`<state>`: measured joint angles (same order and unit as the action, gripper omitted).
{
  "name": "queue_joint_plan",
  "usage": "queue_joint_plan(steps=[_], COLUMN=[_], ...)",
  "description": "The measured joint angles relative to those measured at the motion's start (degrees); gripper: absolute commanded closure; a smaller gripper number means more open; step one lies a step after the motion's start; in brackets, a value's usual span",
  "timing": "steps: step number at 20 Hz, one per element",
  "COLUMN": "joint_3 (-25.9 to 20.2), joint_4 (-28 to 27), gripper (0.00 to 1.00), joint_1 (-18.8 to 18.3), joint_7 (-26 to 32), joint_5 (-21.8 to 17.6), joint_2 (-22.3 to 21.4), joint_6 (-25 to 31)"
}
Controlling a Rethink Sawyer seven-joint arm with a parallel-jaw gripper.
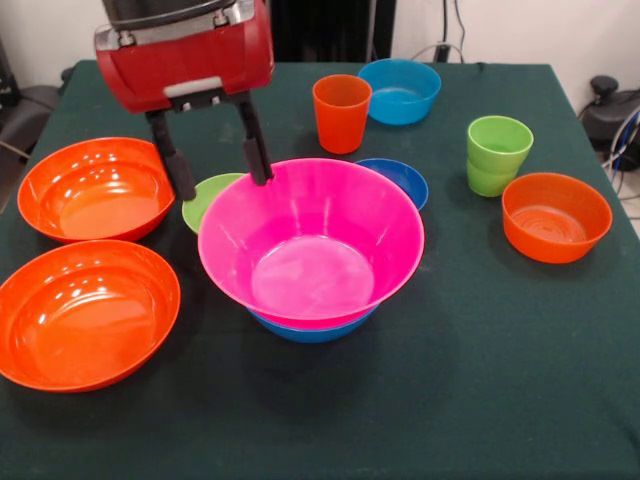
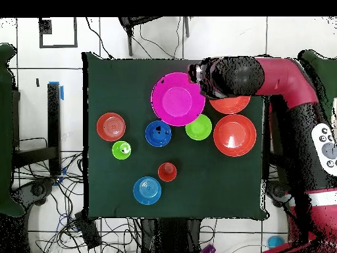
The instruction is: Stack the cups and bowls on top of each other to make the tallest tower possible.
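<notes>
A large pink bowl (image 1: 310,240) sits nested in a large blue bowl (image 1: 312,330) at the table's middle; this low tower also shows in the overhead view (image 2: 178,99). My gripper (image 1: 223,185) is open and empty, high above the pink bowl's near left rim, with a small lime green bowl (image 1: 208,196) on the table well behind its fingers. Two large orange bowls (image 1: 95,187) (image 1: 85,312) lie at the left. An orange cup (image 1: 341,112) stands behind the tower. Two lime green cups (image 1: 497,155) are nested at the right.
A light blue bowl (image 1: 400,90) sits at the back, a dark blue bowl (image 1: 402,178) lies behind the pink bowl, and a small orange bowl (image 1: 556,215) is at the right. In the overhead view my arm (image 2: 237,76) covers part of one large orange bowl (image 2: 230,105).
</notes>
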<state>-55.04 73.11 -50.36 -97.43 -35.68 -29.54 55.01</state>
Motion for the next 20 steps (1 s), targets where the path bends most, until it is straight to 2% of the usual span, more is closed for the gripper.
queue_joint_plan(steps=[6, 13, 16, 20], joint_3=[0.0, 0.0, 0.0, -0.3], joint_4=[-4.1, -4.4, -3.5, 2.5], gripper=[0.0, 0.0, 0.0, 0.0], joint_1=[0.7, 0.3, -0.1, -2.7], joint_7=[4.7, 6.6, 6.6, 6.6], joint_5=[0.0, 0.1, 0.2, 0.2], joint_2=[2.1, 2.9, 2.6, -0.1], joint_6=[1.6, 1.6, 1.6, -0.7])
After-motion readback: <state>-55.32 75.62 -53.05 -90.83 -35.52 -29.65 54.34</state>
